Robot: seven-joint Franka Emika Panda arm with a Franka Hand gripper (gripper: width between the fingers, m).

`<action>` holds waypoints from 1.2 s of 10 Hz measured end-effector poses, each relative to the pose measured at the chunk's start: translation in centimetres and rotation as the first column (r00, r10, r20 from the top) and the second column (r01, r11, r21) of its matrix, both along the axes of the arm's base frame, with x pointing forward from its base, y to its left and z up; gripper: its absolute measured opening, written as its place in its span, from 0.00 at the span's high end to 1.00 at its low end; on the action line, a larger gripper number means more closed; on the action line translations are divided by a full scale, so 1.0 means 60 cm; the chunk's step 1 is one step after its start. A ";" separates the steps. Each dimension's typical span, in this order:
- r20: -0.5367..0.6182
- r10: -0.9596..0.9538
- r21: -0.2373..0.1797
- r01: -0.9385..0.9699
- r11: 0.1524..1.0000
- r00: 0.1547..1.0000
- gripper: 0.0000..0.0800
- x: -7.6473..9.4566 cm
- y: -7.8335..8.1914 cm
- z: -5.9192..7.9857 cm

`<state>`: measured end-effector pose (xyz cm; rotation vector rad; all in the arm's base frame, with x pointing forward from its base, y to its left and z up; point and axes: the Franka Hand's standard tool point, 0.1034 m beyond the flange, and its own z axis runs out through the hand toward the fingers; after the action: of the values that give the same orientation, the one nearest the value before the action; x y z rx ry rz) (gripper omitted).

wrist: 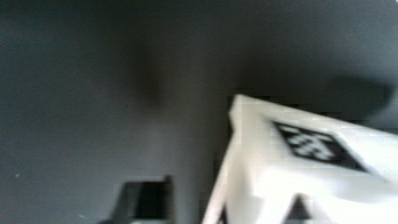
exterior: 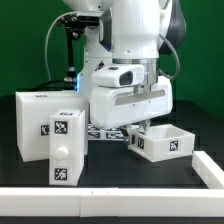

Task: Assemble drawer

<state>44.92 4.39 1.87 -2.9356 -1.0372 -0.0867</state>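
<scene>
The drawer's large white box casing (exterior: 40, 120) stands at the exterior view's left. A knobbed tray (exterior: 66, 150) stands on end in front of it. A second open-topped tray (exterior: 165, 140) lies on the table at the right. My gripper (exterior: 141, 124) reaches down at this tray's left wall. In the wrist view the tray (wrist: 302, 150) fills the lower right, blurred, with its tag showing. One dark finger (wrist: 150, 200) stands a little apart from the tray wall; the other finger is hidden behind the tray. The jaws look open around the wall.
The marker board (exterior: 104, 132) lies on the dark table between the casing and the right tray. A white rail (exterior: 110, 196) runs along the front edge and turns up the right side (exterior: 206, 166). The arm's body looms over the middle.
</scene>
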 end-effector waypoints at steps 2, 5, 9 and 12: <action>0.002 0.002 0.000 -0.002 1.000 1.000 0.95 0.000 0.002 0.002; 0.005 0.024 -0.003 -0.024 1.000 1.000 0.95 -0.038 0.014 0.030; -0.001 0.034 0.002 -0.034 0.999 0.999 0.95 -0.078 0.013 0.005; -0.003 0.037 0.003 -0.037 0.999 0.999 0.95 -0.078 0.016 0.001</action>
<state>40.24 5.34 1.95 -2.9117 -1.0893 -0.0833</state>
